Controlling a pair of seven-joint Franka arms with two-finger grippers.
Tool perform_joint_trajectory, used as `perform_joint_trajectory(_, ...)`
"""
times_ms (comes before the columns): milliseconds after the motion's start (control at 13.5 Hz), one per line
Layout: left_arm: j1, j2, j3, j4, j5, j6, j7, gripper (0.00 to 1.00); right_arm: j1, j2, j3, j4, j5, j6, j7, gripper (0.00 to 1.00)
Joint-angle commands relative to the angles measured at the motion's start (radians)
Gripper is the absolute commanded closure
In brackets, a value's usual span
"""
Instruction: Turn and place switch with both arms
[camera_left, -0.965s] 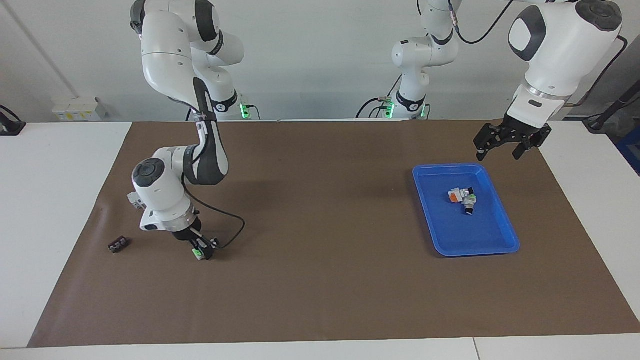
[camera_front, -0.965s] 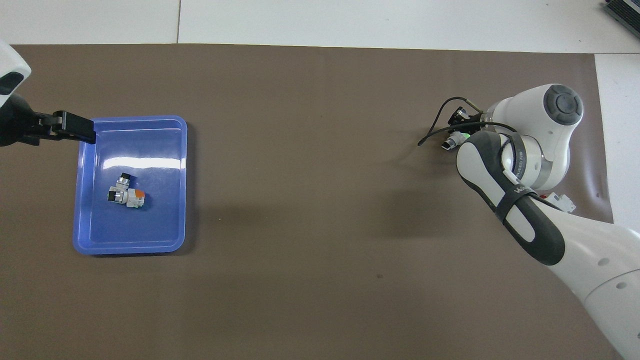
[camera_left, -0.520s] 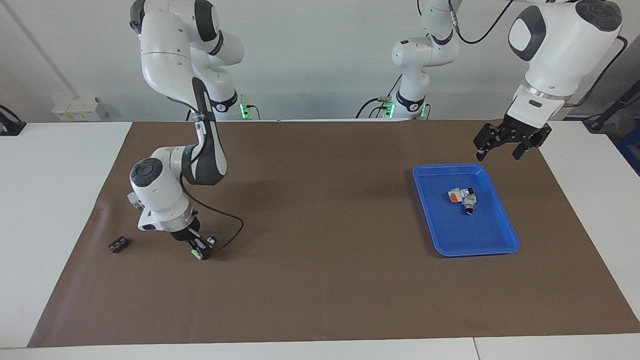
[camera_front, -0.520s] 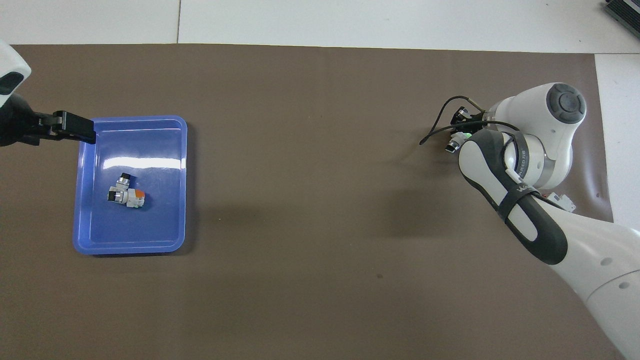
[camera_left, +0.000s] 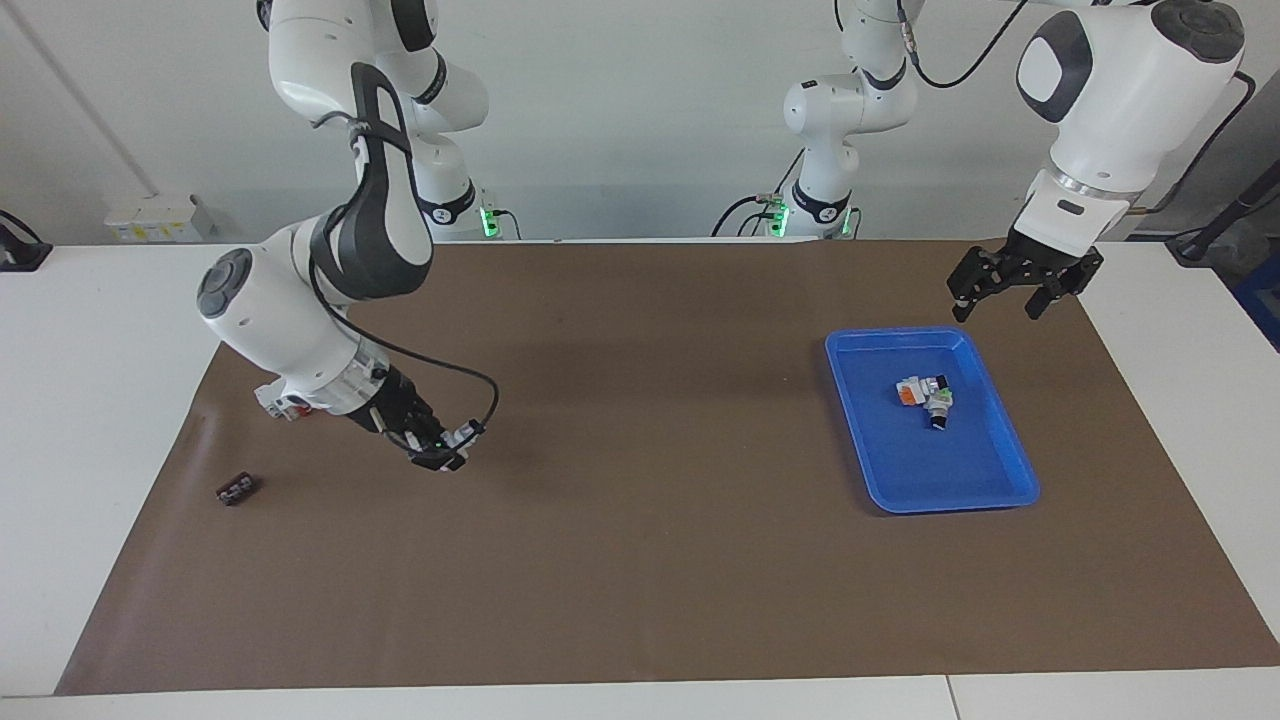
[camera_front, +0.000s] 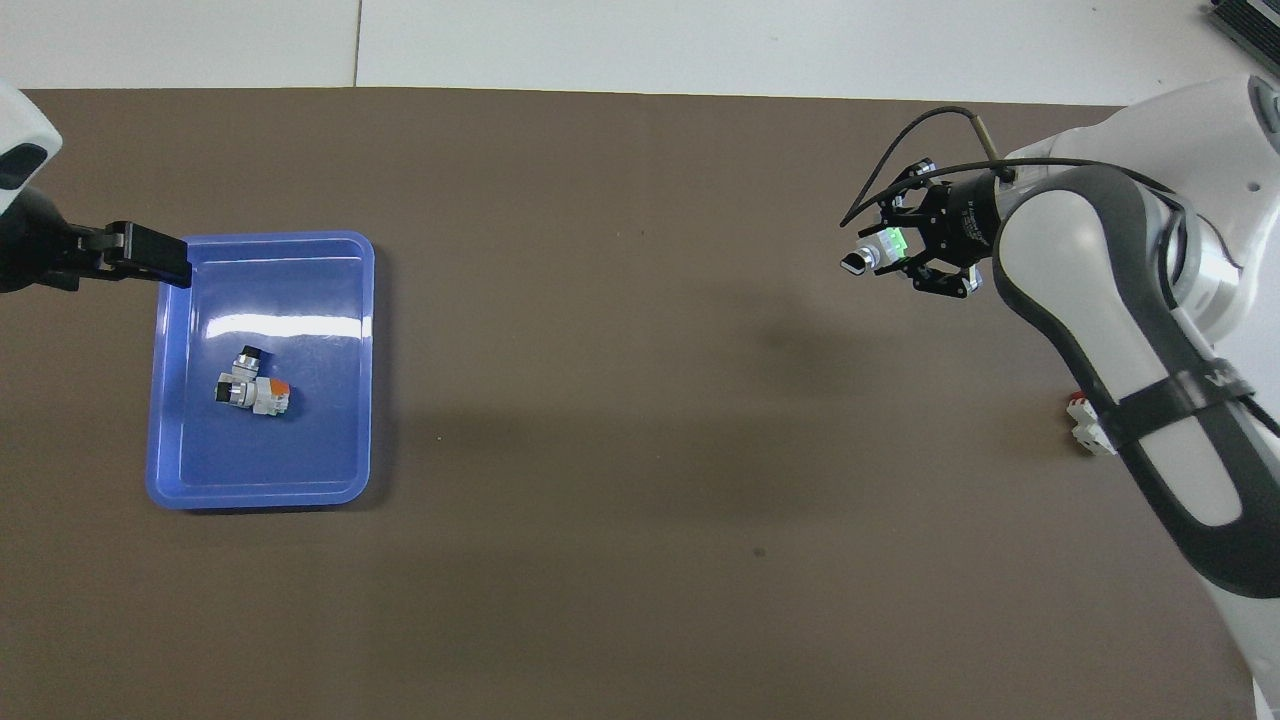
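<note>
My right gripper (camera_left: 440, 452) hangs tilted over the brown mat (camera_left: 640, 580) at the right arm's end of the table, shut on the switch (camera_left: 458, 438). The switch (camera_front: 878, 247) has a whitish body with a bright green end between the fingers, and its black knob sticks out past the fingertips toward the middle of the table. The right gripper (camera_front: 897, 255) and switch are clear of the mat. My left gripper (camera_left: 1000, 303) hovers open with nothing in it by the far corner of the blue tray (camera_left: 880, 498), and the left arm waits there.
The blue tray (camera_front: 160, 492) holds two small switches (camera_front: 253, 385) lying together, one with an orange face. A white block with red parts (camera_front: 1086, 423) lies on the mat under the right arm. A small black piece (camera_left: 237, 489) lies near the mat's edge.
The right arm has lifted the switch off the mat and swung it up and toward the table's middle, tilting the gripper sideways. The left arm has not moved.
</note>
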Motion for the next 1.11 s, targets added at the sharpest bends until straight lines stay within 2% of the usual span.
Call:
perform_joint_trajectory(0, 0.003, -0.027, -0.002, -0.031, 0.018, 0.001, -0.004, 0.00, 0.026, -0.119, 0.036, -0.027, 0.115, -0.063, 0.221, 1.00)
perform_joint_trajectory(148, 0.003, -0.027, -0.002, -0.031, 0.018, 0.000, -0.004, 0.00, 0.090, -0.168, 0.040, -0.022, 0.133, -0.052, 0.450, 1.00)
perform_joint_trajectory(297, 0.003, -0.027, -0.002, -0.031, 0.018, 0.001, -0.007, 0.00, 0.167, -0.174, 0.040, -0.012, 0.178, -0.010, 0.665, 1.00)
perform_joint_trajectory(445, 0.003, -0.027, -0.002, -0.031, 0.018, 0.001, -0.006, 0.00, 0.259, -0.174, 0.041, -0.010, 0.199, 0.076, 0.750, 1.00)
perform_joint_trajectory(520, 0.002, -0.029, -0.002, -0.029, 0.018, 0.003, -0.010, 0.00, 0.291, -0.171, 0.040, -0.018, 0.242, 0.163, 0.779, 1.00)
perform_joint_trajectory(668, -0.014, -0.038, -0.006, -0.031, 0.011, 0.004, -0.015, 0.00, 0.333, -0.164, 0.040, -0.026, 0.262, 0.220, 0.857, 1.00)
perform_joint_trajectory(817, -0.015, -0.038, -0.011, -0.035, -0.083, 0.015, -0.053, 0.00, 0.377, -0.128, 0.040, -0.024, 0.258, 0.283, 0.917, 1.00)
perform_joint_trajectory(891, -0.014, -0.038, -0.009, -0.035, -0.166, 0.021, -0.076, 0.00, 0.418, -0.125, 0.038, -0.025, 0.236, 0.288, 0.923, 1.00)
perform_joint_trajectory(1039, -0.014, -0.038, -0.011, -0.035, -0.272, 0.026, -0.148, 0.01, 0.426, -0.124, 0.040, -0.019, 0.183, 0.253, 0.942, 1.00)
